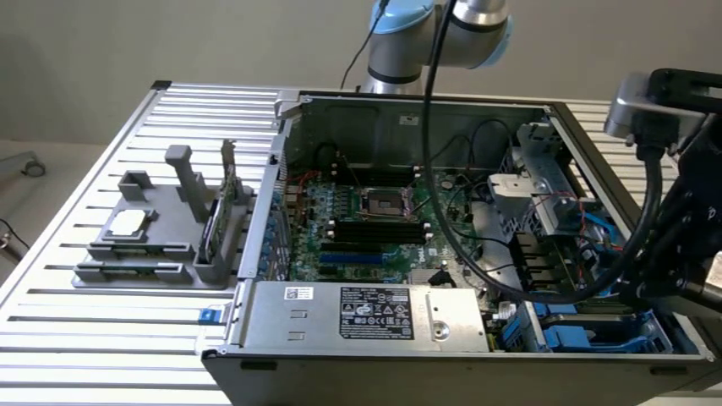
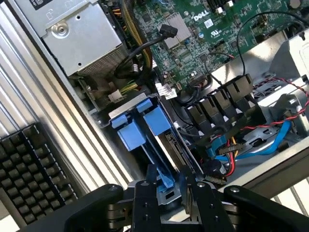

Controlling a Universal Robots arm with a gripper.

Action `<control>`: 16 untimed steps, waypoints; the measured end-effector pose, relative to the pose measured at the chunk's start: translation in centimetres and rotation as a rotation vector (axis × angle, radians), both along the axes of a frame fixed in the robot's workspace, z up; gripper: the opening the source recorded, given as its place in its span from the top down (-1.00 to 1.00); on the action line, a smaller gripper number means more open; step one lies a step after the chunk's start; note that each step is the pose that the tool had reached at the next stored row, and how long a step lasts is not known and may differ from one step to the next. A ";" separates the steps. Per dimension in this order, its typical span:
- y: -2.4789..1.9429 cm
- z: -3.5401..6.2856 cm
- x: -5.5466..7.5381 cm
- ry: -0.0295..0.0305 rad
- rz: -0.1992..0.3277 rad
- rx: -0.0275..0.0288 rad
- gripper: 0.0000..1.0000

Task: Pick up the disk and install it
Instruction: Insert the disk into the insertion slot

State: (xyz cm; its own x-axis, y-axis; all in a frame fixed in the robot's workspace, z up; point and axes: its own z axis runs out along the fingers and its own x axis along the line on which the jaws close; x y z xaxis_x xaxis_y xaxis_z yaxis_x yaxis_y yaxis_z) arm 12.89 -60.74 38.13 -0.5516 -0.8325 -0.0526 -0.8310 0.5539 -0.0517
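The disk (image 2: 157, 123) stands on edge in the drive bay at the front corner of the open computer case (image 1: 451, 359), on the exterior view's right. Its blue plastic carrier frames a dark slab. In the wrist view my gripper (image 2: 166, 193) is directly over the disk's near end. One dark finger (image 2: 146, 195) lies on each side of the blue carrier rail, closed against it. In the exterior view the arm's black wrist end (image 1: 682, 245) hangs over that same corner, where blue plastic (image 1: 598, 334) shows in the bay.
A grey metal power supply (image 1: 361, 313) with a black-and-white sticker sits beside the bay. The green motherboard (image 1: 361, 220) and black, red and blue cables (image 2: 251, 140) crowd the case. A grey holder (image 1: 158, 241) with a small square chip (image 1: 127, 224) stands on the slatted table (image 1: 101, 338).
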 end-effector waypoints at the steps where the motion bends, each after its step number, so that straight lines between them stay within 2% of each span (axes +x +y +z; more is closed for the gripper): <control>1: 0.00 0.00 0.0 0.0000 -0.018 0.0000 0.34; 16: 0.00 -0.22 0.0 0.0000 -0.289 0.0000 0.34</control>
